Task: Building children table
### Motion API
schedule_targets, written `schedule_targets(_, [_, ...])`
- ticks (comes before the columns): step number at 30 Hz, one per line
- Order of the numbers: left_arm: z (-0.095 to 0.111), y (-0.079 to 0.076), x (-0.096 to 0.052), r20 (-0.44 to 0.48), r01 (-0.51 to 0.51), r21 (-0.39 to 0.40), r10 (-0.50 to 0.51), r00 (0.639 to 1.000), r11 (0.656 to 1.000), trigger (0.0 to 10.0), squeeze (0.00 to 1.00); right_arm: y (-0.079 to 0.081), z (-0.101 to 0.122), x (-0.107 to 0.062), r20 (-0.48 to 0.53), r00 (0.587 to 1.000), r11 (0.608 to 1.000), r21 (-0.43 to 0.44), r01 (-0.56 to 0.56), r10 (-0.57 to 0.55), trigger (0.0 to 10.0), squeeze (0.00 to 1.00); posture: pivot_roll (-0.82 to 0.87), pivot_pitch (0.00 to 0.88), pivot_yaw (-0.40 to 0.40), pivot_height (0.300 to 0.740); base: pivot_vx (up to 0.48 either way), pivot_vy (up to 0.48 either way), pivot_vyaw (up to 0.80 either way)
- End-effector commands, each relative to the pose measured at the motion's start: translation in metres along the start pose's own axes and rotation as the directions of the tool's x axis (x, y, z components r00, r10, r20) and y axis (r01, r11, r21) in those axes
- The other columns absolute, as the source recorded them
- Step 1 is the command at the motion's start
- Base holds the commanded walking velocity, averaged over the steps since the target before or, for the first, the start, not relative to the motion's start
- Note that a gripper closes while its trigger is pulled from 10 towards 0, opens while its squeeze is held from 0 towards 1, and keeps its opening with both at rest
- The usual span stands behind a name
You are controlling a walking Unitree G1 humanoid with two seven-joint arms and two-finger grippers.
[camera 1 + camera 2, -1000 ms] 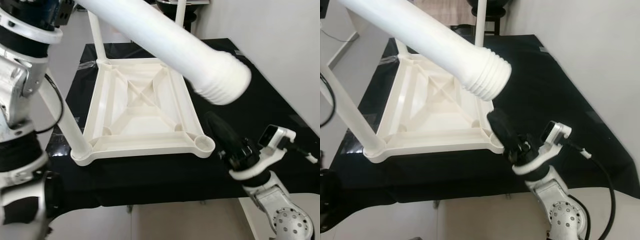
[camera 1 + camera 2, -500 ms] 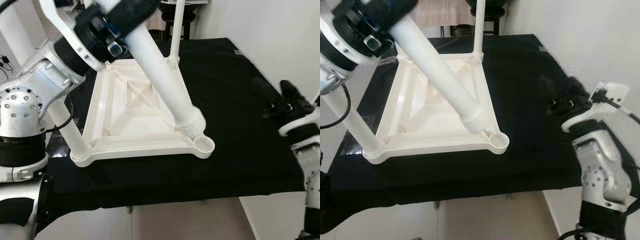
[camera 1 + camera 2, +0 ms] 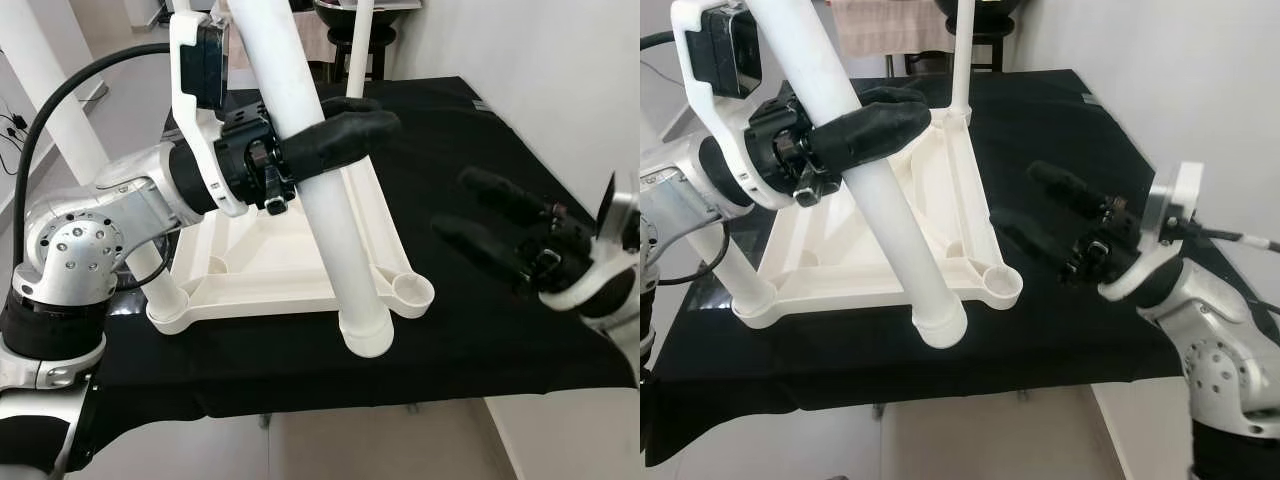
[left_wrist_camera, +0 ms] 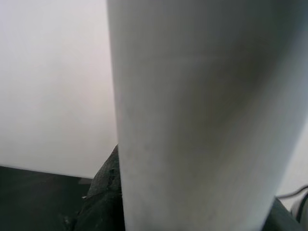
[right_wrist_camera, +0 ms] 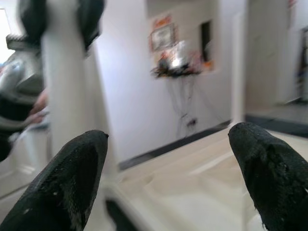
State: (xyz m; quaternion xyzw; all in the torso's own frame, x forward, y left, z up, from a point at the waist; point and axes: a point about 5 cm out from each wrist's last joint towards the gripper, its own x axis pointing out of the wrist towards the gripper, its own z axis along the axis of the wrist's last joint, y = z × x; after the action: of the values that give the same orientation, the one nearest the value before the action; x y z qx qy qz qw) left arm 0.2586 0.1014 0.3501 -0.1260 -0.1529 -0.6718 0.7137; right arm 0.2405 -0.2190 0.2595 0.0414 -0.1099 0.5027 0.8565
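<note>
White table leg (image 3: 318, 200), clamped by the left gripper (image 3: 335, 140), had overshot the tabletop's (image 3: 270, 250) 5 o'clock socket (image 3: 412, 291); the right gripper (image 3: 500, 222), spread empty, had swung toward it.

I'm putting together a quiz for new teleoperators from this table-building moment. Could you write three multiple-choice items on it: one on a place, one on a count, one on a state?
1. Where is the lower end of the loose white plastic leg tube?
A. seated in the near right socket
B. just in front of the upturned white plastic tabletop, over the black cloth
C. lying flat on the cloth

2. How many leg tubes already stand in the tabletop's corners?
A. none
B. one
C. three

3. What is the right gripper doing?
A. open, holding nothing
B. shut on the tube
C. pressing the tabletop

Answers: 1 B, the tube end hangs beside the empty near right socket. 2 C, three corners carry upright tubes. 3 A, its fingers are spread apart in the air; the left gripper holds the tube.
</note>
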Motion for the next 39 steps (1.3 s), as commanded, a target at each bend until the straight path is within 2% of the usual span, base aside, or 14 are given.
schedule_targets(1, [-0.003,-0.004,0.001,-0.021,0.021,0.006,-0.021,1.0,1.0,0.0,0.0,0.007,-0.001,0.004,-0.009,0.998,0.998,0.014,-0.065,0.065,10.0,0.0,-0.02,0.059,0.011,0.74,0.0,0.0,0.0])
schedule_targets(2, [-0.006,-0.003,0.0,-0.034,0.025,0.011,-0.025,0.999,1.0,0.0,0.0,0.014,-0.011,0.008,-0.115,0.983,0.99,0.014,-0.143,0.144,10.0,0.0,-0.02,0.062,0.015,0.74,0.0,0.0,0.0])
schedule_targets(3, [-0.006,-0.003,0.0,-0.034,0.025,0.011,-0.025,0.999,1.0,0.0,0.0,0.014,-0.011,0.008,-0.115,0.983,0.99,0.014,-0.143,0.144,10.0,0.0,-0.02,0.062,0.015,0.74,0.0,0.0,0.0])
schedule_targets(4, [-0.011,-0.003,0.002,-0.041,0.03,0.017,-0.029,0.999,0.999,0.0,0.0,0.025,-0.027,0.019,-0.209,0.946,0.969,0.047,-0.244,0.249,10.0,0.0,-0.01,0.063,0.013,0.74,0.0,0.0,0.0])
schedule_targets(7, [-0.014,-0.004,0.004,-0.046,0.038,0.02,-0.037,0.998,0.999,0.0,0.0,0.03,-0.03,0.027,-0.202,0.938,0.959,0.062,-0.276,0.283,10.0,0.0,-0.01,0.064,0.011,0.74,0.0,0.0,0.0])
schedule_targets(9, [-0.023,-0.008,0.009,-0.069,0.057,0.02,-0.056,0.996,0.998,0.0,0.0,0.038,-0.029,0.041,-0.156,0.919,0.932,0.092,-0.351,0.362,10.0,0.0,-0.01,0.064,0.013,0.74,0.0,0.0,0.0])
schedule_targets(14, [-0.028,-0.009,0.01,-0.085,0.064,0.023,-0.061,0.994,0.998,0.0,0.0,0.041,-0.03,0.045,-0.157,0.903,0.916,0.102,-0.389,0.401,10.0,0.0,-0.01,0.064,0.013,0.74,0.0,0.0,0.0])
schedule_targets(17, [-0.031,-0.006,0.013,-0.078,0.04,0.053,-0.035,0.996,0.998,0.0,0.0,0.045,-0.034,0.052,-0.162,0.888,0.902,0.112,-0.417,0.431,10.0,0.0,-0.01,0.065,0.013,0.74,0.0,0.0,0.0])
schedule_targets(23, [-0.031,-0.007,0.023,-0.008,0.027,0.079,-0.026,1.0,0.997,0.0,0.0,0.044,-0.052,0.068,-0.22,0.885,0.912,0.077,-0.403,0.41,10.0,0.0,-0.01,0.063,0.008,0.74,0.0,0.0,0.0])
schedule_targets(29, [-0.034,-0.008,0.028,-0.006,0.036,0.088,-0.036,0.999,0.995,0.0,0.0,0.038,-0.06,0.083,-0.229,0.908,0.936,0.062,-0.346,0.351,10.0,0.0,-0.02,0.064,0.005,0.74,0.0,0.0,0.0])
schedule_targets(31, [-0.037,-0.008,0.028,-0.016,0.038,0.09,-0.037,0.999,0.995,0.0,0.0,0.033,-0.062,0.091,-0.22,0.929,0.955,0.049,-0.294,0.298,10.0,0.0,-0.02,0.064,0.005,0.74,0.0,0.0,0.0])
schedule_targets(35, [-0.041,-0.006,0.03,-0.029,0.033,0.105,-0.031,0.999,0.994,0.0,0.0,0.027,-0.069,0.101,-0.24,0.945,0.975,0.036,-0.221,0.223,10.0,0.0,-0.01,0.065,0.004,0.74,0.0,0.0,0.0])
schedule_targets(38, [-0.042,-0.005,0.031,-0.032,0.03,0.111,-0.026,0.999,0.993,0.0,0.0,0.027,-0.071,0.103,-0.247,0.946,0.977,0.033,-0.209,0.21,10.0,0.0,-0.01,0.065,0.004,0.74,0.0,0.0,0.0])
schedule_targets(39, [-0.043,-0.004,0.031,-0.038,0.022,0.117,-0.018,0.999,0.993,6.9,0.0,0.025,-0.074,0.104,-0.262,0.946,0.981,0.025,-0.19,0.19,10.0,0.0,-0.01,0.065,0.004,0.74,0.0,0.0,0.0])
